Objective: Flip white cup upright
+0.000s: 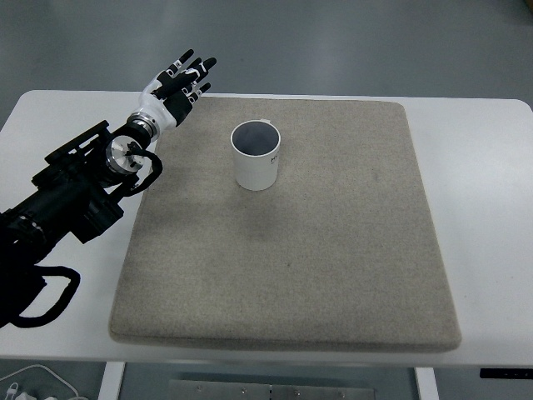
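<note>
Fingers (193, 67) of the left hand (176, 87) spread, empty, beside one upright cylindrical white cup (256, 156) on one rough beige mat (333, 250).

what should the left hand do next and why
Probably just pull back and rest. The white cup already stands upright on the mat, mouth facing up, and the left hand is open, empty, and apart from it at the mat's far left corner, so nothing seems left to flip.

White cup (256, 156) stands alone, upright, on beige mat (283, 250). Open mat on every side of cup. Left hand (177, 87) well apart, beyond cup's far-left, at mat corner.
</note>
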You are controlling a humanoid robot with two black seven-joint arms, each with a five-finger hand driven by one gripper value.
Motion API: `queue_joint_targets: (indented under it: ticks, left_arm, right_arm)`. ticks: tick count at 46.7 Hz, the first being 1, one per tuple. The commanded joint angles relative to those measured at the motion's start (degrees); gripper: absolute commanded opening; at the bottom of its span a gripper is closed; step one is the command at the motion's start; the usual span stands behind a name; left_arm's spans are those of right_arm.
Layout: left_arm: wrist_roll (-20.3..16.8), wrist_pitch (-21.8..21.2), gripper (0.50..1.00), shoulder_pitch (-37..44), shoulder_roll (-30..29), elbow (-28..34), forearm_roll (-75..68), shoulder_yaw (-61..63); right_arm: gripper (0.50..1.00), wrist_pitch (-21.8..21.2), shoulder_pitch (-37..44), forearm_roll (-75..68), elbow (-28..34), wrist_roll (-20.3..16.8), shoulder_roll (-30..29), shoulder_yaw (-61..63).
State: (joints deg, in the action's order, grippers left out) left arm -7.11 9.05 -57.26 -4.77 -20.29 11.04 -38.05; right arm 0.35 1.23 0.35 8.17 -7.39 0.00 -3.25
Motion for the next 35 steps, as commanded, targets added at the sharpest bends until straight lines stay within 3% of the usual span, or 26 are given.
queue_joint_targets:
  ticks: [1, 17, 35]
  left_arm:
    - [0.34, 0.79, 0.996, -0.05, -0.06, 0.87, 1.26, -0.35]
    - [-1.06, 6.51, 0.996, 0.57, 0.20, 1.66, 1.53, -5.28]
    - [-1.33, 6.60, 0.996, 0.57, 0.38, 1.66, 1.44, -5.63]
  right_arm:
    - [0.930, 0.00, 0.00, 0.00, 0.00, 0.00, 0.00, 0.00]
    - [0.930, -0.17, 0.00, 0.00, 0.00, 0.00, 0.00, 0.00]
    - [0.930, -0.17, 0.00, 0.00, 0.00, 0.00, 0.00, 0.08]
